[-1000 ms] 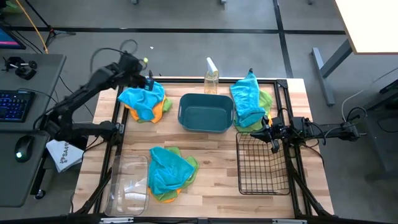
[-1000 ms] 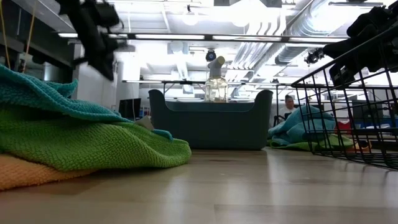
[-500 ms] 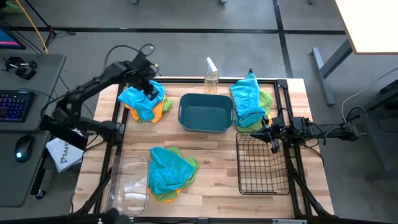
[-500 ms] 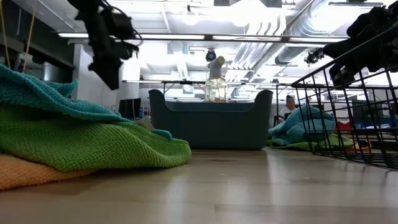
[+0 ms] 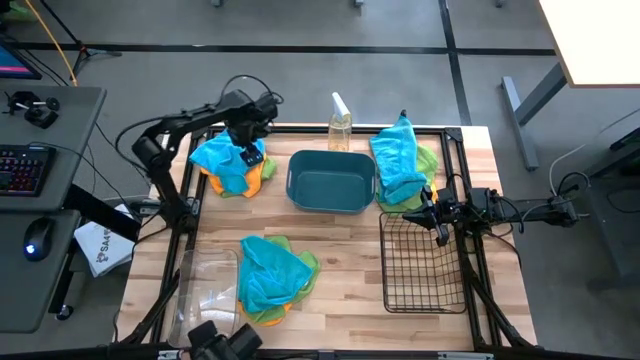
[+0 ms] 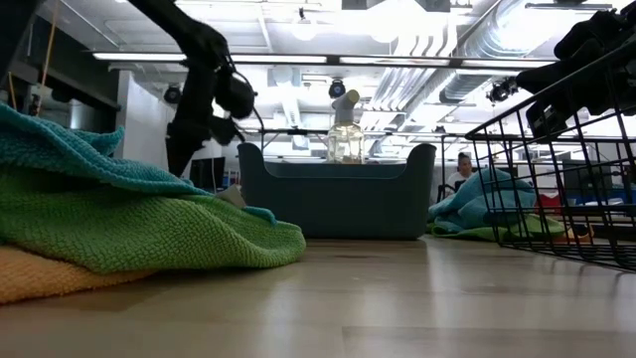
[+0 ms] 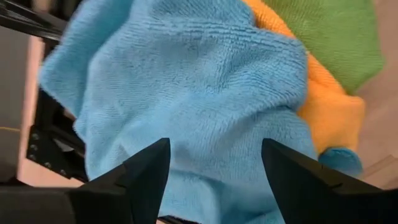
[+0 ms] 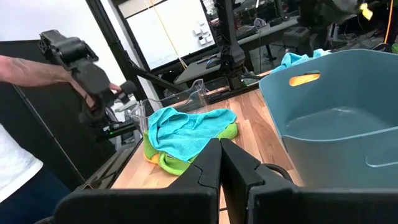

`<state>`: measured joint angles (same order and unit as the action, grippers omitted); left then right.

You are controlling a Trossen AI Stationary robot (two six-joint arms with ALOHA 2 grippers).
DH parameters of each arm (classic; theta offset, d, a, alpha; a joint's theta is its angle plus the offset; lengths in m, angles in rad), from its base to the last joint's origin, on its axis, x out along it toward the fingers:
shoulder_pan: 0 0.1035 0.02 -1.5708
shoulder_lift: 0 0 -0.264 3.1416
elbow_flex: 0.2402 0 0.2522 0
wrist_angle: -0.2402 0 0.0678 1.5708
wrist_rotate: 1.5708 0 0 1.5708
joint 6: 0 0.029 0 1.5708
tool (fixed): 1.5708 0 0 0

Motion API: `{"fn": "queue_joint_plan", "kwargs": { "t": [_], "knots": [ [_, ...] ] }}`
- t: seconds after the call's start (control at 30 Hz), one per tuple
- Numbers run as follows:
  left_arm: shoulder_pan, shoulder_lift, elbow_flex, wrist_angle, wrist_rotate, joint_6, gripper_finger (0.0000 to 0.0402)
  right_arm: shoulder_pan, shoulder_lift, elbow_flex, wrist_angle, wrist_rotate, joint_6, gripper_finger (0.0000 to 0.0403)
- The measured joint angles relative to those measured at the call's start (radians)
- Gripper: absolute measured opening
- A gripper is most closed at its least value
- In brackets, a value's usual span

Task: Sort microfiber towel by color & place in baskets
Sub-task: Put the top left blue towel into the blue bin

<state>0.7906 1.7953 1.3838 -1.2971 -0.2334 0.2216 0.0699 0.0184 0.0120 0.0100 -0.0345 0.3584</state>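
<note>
Three piles of microfiber towels lie on the table, each with a turquoise cloth on top of lime green and orange. One is at the far left (image 5: 230, 165), one at the far right (image 5: 400, 165), one near the front (image 5: 272, 278). My left gripper (image 5: 247, 152) is open, pointing down close over the far-left pile's blue towel (image 7: 205, 93), one finger on each side of its top. My right gripper (image 5: 432, 212) is shut and empty at the far left corner of the black wire basket (image 5: 425, 265). The teal tub (image 5: 330, 180) stands at the middle back and the clear bin (image 5: 205, 295) at the near left.
A clear spray bottle (image 5: 340, 125) stands behind the teal tub at the far edge. Black frame rails run along the table's left and right sides. A person's arm (image 8: 25, 65) shows beyond the table's near side. Bare wood lies between the tub and the near pile.
My left gripper has come down and a little toward the table's right, onto the far-left pile, opening. The left arm's elbow has swung toward the far edge. The towels and my right gripper have kept still.
</note>
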Motion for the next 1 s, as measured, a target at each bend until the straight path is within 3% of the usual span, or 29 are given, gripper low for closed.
{"fn": "queue_joint_plan", "kwargs": {
  "t": [0.23, 0.3, 0.4, 0.47, 0.67, 0.87, 1.0],
  "knots": [
    [0.001, 0.074, 0.0, 0.001, 0.008, 0.026, 0.0212, 0.0, 0.0, 0.0, 0.0, 0.0, 0.0, 0.0],
    [-0.003, 0.074, 0.0, 0.002, -0.007, 0.032, 0.0169, 0.0, 0.0, 0.0, 0.0, 0.0, 0.0, 0.0],
    [-0.007, 0.053, 0.0, 0.001, -0.029, 0.035, 0.0055, 0.0, 0.0, 0.0, 0.0, 0.0, 0.0, 0.0],
    [-0.004, 0.01, 0.0, 0.003, -0.028, 0.022, 0.0018, 0.0, 0.0, 0.0, 0.0, 0.0, 0.0, 0.0],
    [-0.004, -0.227, 0.053, 0.0, -0.016, -0.022, 0.0003, 0.0, 0.0, 0.0, 0.0, 0.0, 0.0, 0.0],
    [-0.069, -0.474, 0.228, 0.014, 0.0, -0.07, 0.0001, 0.0, 0.0, 0.0, 0.0, 0.0, 0.0, 0.0],
    [-0.134, -0.552, 0.37, 0.117, 0.137, -0.123, 0.0001, 0.0, 0.0, 0.0, 0.0, 0.0, 0.0, 0.0]
  ]
}}
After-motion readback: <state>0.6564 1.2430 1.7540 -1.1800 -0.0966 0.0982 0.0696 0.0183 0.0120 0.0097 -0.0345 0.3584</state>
